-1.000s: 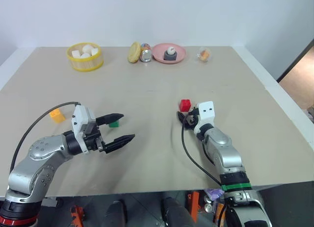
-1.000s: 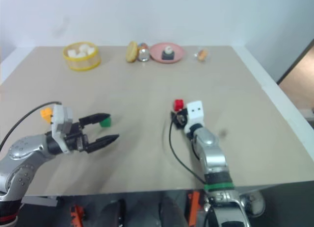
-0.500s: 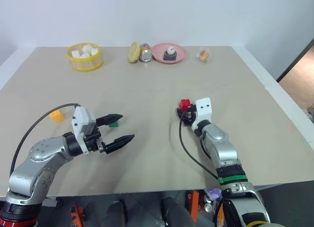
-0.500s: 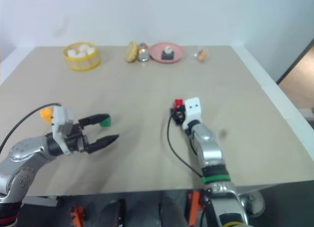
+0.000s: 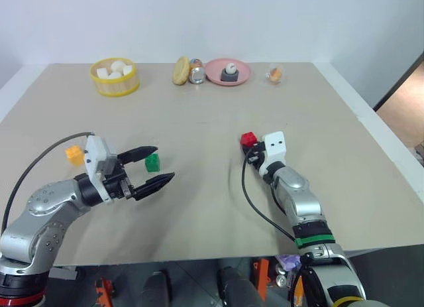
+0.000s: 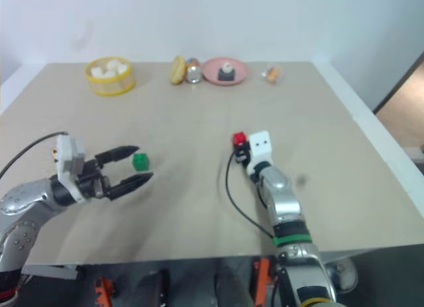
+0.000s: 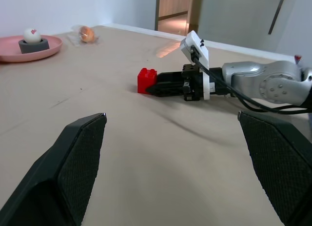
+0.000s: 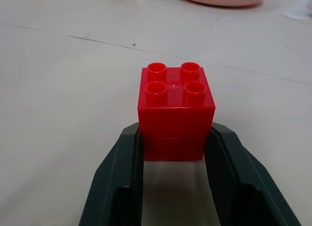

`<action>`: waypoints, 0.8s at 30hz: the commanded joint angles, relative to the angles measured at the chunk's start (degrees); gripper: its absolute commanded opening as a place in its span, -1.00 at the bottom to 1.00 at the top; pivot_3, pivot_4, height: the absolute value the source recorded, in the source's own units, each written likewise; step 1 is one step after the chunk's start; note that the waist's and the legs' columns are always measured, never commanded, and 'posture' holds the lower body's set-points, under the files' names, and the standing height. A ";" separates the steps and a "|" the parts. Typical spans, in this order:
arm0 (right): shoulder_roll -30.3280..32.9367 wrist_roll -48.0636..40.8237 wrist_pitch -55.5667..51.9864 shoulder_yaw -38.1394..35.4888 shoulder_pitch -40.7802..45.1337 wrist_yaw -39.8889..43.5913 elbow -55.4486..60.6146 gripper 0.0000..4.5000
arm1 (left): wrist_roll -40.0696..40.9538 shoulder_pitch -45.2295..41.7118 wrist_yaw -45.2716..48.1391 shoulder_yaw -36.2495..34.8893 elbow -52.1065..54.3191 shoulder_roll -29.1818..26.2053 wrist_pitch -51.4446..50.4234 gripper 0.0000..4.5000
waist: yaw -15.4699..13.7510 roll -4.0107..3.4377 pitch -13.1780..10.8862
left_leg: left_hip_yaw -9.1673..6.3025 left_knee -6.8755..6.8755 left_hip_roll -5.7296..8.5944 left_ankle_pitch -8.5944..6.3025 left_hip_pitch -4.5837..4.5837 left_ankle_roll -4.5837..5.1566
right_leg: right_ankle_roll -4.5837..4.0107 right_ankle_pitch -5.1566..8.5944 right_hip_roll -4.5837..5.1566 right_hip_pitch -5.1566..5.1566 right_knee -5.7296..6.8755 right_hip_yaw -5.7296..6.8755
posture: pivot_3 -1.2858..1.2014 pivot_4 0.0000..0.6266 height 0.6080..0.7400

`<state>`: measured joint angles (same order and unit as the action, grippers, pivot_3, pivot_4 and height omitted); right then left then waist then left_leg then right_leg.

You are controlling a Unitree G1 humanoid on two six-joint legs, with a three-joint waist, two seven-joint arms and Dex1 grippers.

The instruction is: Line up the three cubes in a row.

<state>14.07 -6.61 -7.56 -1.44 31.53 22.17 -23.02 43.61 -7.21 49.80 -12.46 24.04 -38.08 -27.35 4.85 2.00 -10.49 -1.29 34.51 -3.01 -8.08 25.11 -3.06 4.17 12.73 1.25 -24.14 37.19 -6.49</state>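
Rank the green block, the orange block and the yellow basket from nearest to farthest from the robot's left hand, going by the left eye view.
1. Green block: just beyond the open left hand, beside its farther finger.
2. Orange block: back by that arm's wrist, on its outer side.
3. Yellow basket: far off at the table's back edge, holding white lumps.

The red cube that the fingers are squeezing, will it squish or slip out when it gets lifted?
Probably no squishing: the red cube looks like hard plastic and keeps its square shape between the right gripper's fingers. Its glossy sides could slip a bit, though the flat faces suit a firm hold. It looks small and likely light, and flat-bottomed, so it shouldn't roll.
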 commanded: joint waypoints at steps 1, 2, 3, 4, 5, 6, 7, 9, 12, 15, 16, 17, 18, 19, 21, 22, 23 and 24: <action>4.27 -4.23 3.82 1.56 -0.84 14.41 5.11 -0.47 | 1.85 0.92 3.84 -2.80 -0.55 -3.49 -1.06 0.99 | 0.00 -0.03 -0.02 | 0.00 0.00 0.00 0.00 0.00 0.00 | 0.00 0.01 -0.01 0.00 0.00 0.00 | 0.03 -0.52 1.00; 6.83 -5.10 4.99 2.93 -1.76 20.54 6.84 -0.47 | 1.76 1.58 5.41 -3.02 -1.21 -4.56 -1.06 0.99 | -0.01 -0.04 -0.03 | 0.01 -0.03 0.00 0.00 0.01 0.00 | 0.01 0.03 0.00 -0.03 0.00 0.00 | 0.03 -0.52 1.00; 9.45 -5.97 6.36 4.14 -2.47 26.56 8.20 -0.47 | 1.47 2.23 7.03 -3.05 -1.84 -5.54 -0.81 0.99 | -0.03 -0.05 -0.03 | 0.01 -0.06 0.00 0.00 0.02 0.00 | 0.02 0.09 0.00 -0.02 0.00 0.00 | 0.03 -0.52 1.00; 11.58 -6.90 7.10 4.85 -2.75 31.28 9.02 -0.47 | 1.27 2.74 8.35 -2.98 -2.21 -6.33 -0.64 0.99 | -0.06 -0.08 -0.05 | 0.00 -0.09 0.01 -0.01 0.02 -0.01 | 0.03 0.16 0.01 -0.02 0.00 0.00 | 0.03 -0.52 1.00; 13.49 -7.65 7.87 5.50 -2.67 35.37 9.25 -0.47 | 1.17 3.10 9.40 -2.87 -2.54 -6.92 -0.57 0.99 | -0.08 -0.07 -0.05 | 0.01 -0.11 0.02 -0.03 0.02 -0.02 | 0.03 0.22 0.02 -0.02 0.00 0.00 | 0.03 -0.52 1.00; 14.86 -8.38 8.37 5.93 -2.49 38.58 9.31 -0.47 | 1.16 3.35 10.05 -2.81 -2.70 -7.29 -0.56 0.99 | -0.14 -0.07 -0.05 | 0.01 -0.12 0.02 -0.04 0.02 -0.02 | 0.03 0.23 0.02 -0.02 0.00 0.00 | 0.03 -0.52 1.00; 16.02 -9.23 8.50 6.29 -2.21 41.53 9.51 -0.47 | 1.24 3.59 10.61 -2.79 -2.77 -7.57 -0.67 0.99 | -0.20 -0.06 -0.05 | 0.01 -0.12 0.02 -0.05 0.02 -0.03 | 0.02 0.24 0.02 -0.02 0.00 0.00 | 0.03 -0.52 1.00; 17.69 -10.72 8.33 6.66 -1.87 46.21 10.27 -0.47 | 1.78 4.01 10.95 -3.23 -2.53 -7.50 -1.24 0.99 | -0.22 -0.06 -0.05 | 0.00 -0.12 0.00 -0.05 0.01 -0.04 | 0.02 0.23 0.01 -0.02 0.00 0.01 | 0.03 -0.52 1.00; 18.84 -12.23 7.94 6.30 -2.31 50.12 12.06 -0.47 | 3.57 4.99 10.01 -4.50 -1.40 -6.84 -2.71 0.99 | -0.22 -0.06 -0.05 | 0.00 -0.11 -0.01 -0.05 -0.03 -0.04 | -0.01 0.21 0.00 -0.03 0.01 0.01 | 0.03 -0.52 1.00; 20.00 -12.17 9.07 6.33 -3.79 52.78 13.32 -0.47 | 4.54 7.13 9.66 -5.30 0.32 -6.80 -3.40 0.99 | -0.24 -0.06 -0.05 | 0.01 -0.09 -0.01 -0.05 -0.01 -0.04 | -0.01 0.21 0.02 -0.03 0.01 0.02 | 0.03 -0.52 1.00; 20.43 -12.00 9.88 6.34 -4.42 53.68 13.43 -0.47 | 4.92 8.03 9.48 -5.62 1.00 -6.81 -3.67 0.99 | -0.29 -0.06 -0.05 | 0.01 -0.09 0.00 -0.05 0.00 -0.04 | 0.00 0.21 0.03 -0.03 0.01 0.02 | 0.03 -0.52 1.00; 20.92 -11.89 10.57 6.39 -5.02 54.68 13.43 -0.47 | 5.37 8.95 9.31 -5.97 1.67 -6.79 -3.91 0.99 | -0.33 -0.06 -0.05 | 0.01 -0.09 0.01 -0.06 0.00 -0.05 | 0.01 0.23 0.05 -0.03 0.00 0.02 | 0.03 -0.52 1.00; 21.43 -11.66 11.50 6.45 -5.59 55.63 13.36 -0.47 | 5.80 9.85 9.20 -6.33 2.30 -6.86 -4.14 0.99 | -0.39 -0.06 -0.05 | 0.01 -0.09 0.01 -0.07 0.01 -0.07 | 0.01 0.23 0.05 -0.03 0.00 0.02 | 0.03 -0.52 1.00; 21.82 -11.42 12.37 6.50 -6.00 56.33 13.20 -0.47 | 6.11 10.54 9.15 -6.65 2.78 -6.93 -4.30 0.99 | -0.41 -0.06 -0.05 | 0.02 -0.09 0.01 -0.08 0.01 -0.08 | 0.00 0.24 0.06 -0.03 0.00 0.02 | 0.03 -0.52 1.00; 22.71 -10.57 14.76 6.77 -6.71 57.89 12.28 -0.47 | 6.40 11.81 9.15 -7.26 3.41 -7.04 -4.41 0.99 | -0.42 -0.06 -0.05 | 0.02 -0.09 0.01 -0.08 0.01 -0.09 | 0.00 0.25 0.06 -0.04 0.00 0.02 | 0.03 -0.52 1.00; 23.13 -10.16 16.06 6.85 -6.68 58.60 11.24 -0.47 | 6.62 12.09 9.15 -7.48 3.55 -7.13 -4.54 0.99 | -0.42 -0.06 -0.05 | 0.03 -0.09 0.01 -0.08 0.00 -0.08 | -0.01 0.24 0.06 -0.06 0.00 0.02 | 0.03 -0.52 1.00; 23.53 -9.83 16.90 6.84 -6.41 58.97 9.96 -0.47 | 6.79 12.20 9.17 -7.63 3.60 -7.26 -4.65 0.99 | -0.42 -0.06 -0.05 | 0.03 -0.07 0.00 -0.08 -0.02 -0.08 | -0.02 0.23 0.05 -0.06 0.00 0.02 | 0.03 -0.52 1.00; 23.76 -9.62 17.33 6.80 -6.08 59.12 8.94 -0.47 | 6.91 12.21 9.18 -7.71 3.62 -7.36 -4.72 0.99 | -0.42 -0.06 -0.05 | 0.03 -0.06 0.00 -0.08 -0.04 -0.08 | -0.03 0.22 0.05 -0.05 0.00 0.02 | 0.03 -0.52 1.00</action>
<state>36.92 -16.40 7.94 6.11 24.70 80.28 -13.37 49.54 4.91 59.00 -18.35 25.87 -44.49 -31.80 4.43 1.94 -10.55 -1.26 34.49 -3.00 -8.16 25.08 -3.14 4.13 12.95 1.31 -24.19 37.20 -6.47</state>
